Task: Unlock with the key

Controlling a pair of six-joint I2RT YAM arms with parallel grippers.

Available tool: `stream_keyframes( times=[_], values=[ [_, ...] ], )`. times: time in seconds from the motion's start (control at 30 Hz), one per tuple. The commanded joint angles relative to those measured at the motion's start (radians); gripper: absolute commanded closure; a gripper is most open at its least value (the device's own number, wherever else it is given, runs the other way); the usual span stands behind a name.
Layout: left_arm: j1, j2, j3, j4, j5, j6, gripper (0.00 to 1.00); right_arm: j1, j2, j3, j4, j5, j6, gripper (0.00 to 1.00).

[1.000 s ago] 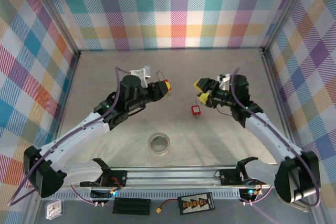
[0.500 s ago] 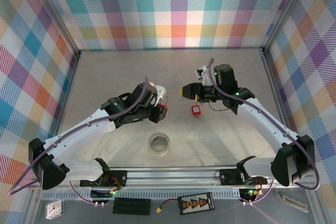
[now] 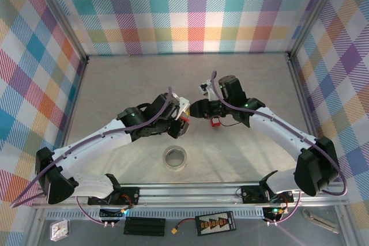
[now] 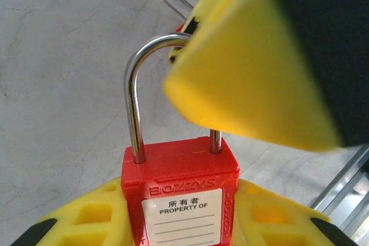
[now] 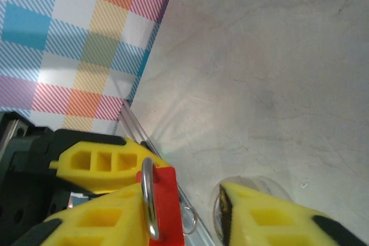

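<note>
You have the left gripper (image 4: 181, 226) clamped on the padlock (image 4: 179, 168) body, with the right gripper (image 5: 184, 200) part-open and holding nothing beside its shackle (image 4: 134, 102); a second red padlock lies on the table to the right, nearer that right gripper.

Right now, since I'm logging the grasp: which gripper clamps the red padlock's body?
The left gripper: the red padlock sits with its body between that gripper's yellow fingers, while the right gripper is up at the shackle, jaws apart.
</note>
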Motion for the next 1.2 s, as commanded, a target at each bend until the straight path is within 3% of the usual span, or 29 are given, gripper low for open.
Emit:
stream_keyframes(
  times=[0.0,0.1,0.23,0.4,0.6,0.63,0.7,0.77,0.93,1.17],
  values=[
    [-0.022,0.01,0.031,0.024,-0.013,0.016,1.0,0.006,0.007,-0.005,0.021,0.021,0.008,0.76],
    [-0.031,0.027,0.022,0.013,-0.027,0.01,1.0,0.004,0.0,0.013,0.003,0.053,0.021,0.92],
    [-0.039,0.035,-0.03,0.01,-0.029,-0.01,1.0,-0.01,-0.002,0.06,-0.098,0.132,0.021,1.0],
    [-0.041,0.002,-0.113,0.014,-0.062,-0.036,1.0,-0.066,-0.005,0.067,-0.166,0.187,0.083,1.0],
    [-0.046,-0.015,-0.153,0.029,-0.077,-0.041,1.0,-0.078,0.014,0.068,-0.139,0.132,0.139,0.99],
    [-0.046,-0.014,-0.151,0.03,-0.077,-0.041,1.0,-0.078,0.016,0.07,-0.147,0.133,0.137,0.92],
    [-0.046,-0.013,-0.144,0.03,-0.082,-0.039,1.0,-0.079,0.012,0.081,-0.184,0.158,0.128,0.6],
    [-0.046,-0.013,-0.139,0.027,-0.085,-0.035,1.0,-0.087,-0.012,0.084,-0.236,0.229,0.121,0.39],
    [-0.044,-0.001,-0.129,0.022,-0.083,-0.018,1.0,-0.136,-0.065,0.069,-0.311,0.326,0.094,0.21],
    [-0.001,0.102,-0.094,0.013,-0.055,-0.015,1.0,-0.154,-0.119,0.017,-0.327,0.377,0.047,0.11]
  ],
)
